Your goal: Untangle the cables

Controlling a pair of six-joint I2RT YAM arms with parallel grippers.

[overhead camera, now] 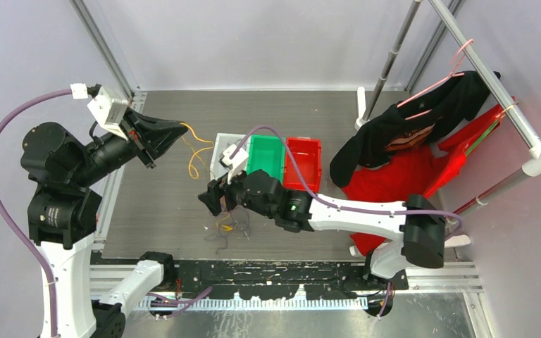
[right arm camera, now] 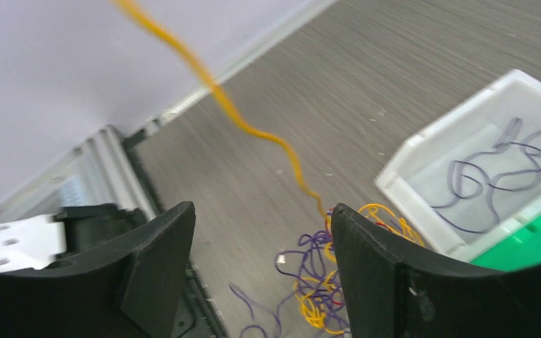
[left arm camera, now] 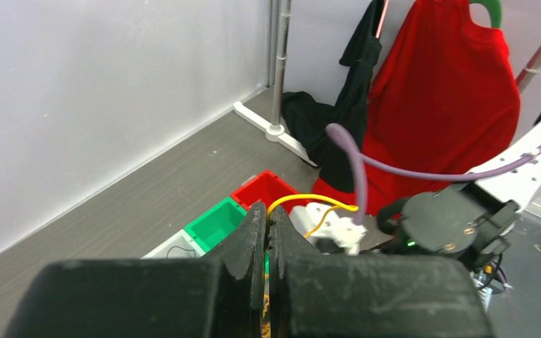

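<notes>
Grey wood-grain table (overhead camera: 162, 204) inside pale lavender walls with a metal frame.

Left gripper (overhead camera: 183, 130) (left arm camera: 268, 215): raised over the left part of the table, jaws pressed together on an orange-yellow strand (overhead camera: 196, 151) (left arm camera: 310, 199) (right arm camera: 218, 95). In the left wrist view the strand comes out from between the fingertips and arcs away to the right. In the right wrist view it runs from the top left down to the pile on the table.

Right gripper (overhead camera: 208, 201) (right arm camera: 260, 211): jaws wide apart and holding nothing, poised above the cables (overhead camera: 225, 225) (right arm camera: 317, 282). These lie as a loose tangle of purple and orange-yellow loops on the table, near its front edge and just in front of the bins.

Beyond the tangle stands a white bin (right arm camera: 423, 218) with a purple strand (right arm camera: 493, 176) lying curled inside. A green bin (overhead camera: 266, 155) is next to it, then a red bin (overhead camera: 303, 162), in one row.

Far right: a black shirt (overhead camera: 394, 134) and a red shirt (overhead camera: 408, 183) hang from a rail.
</notes>
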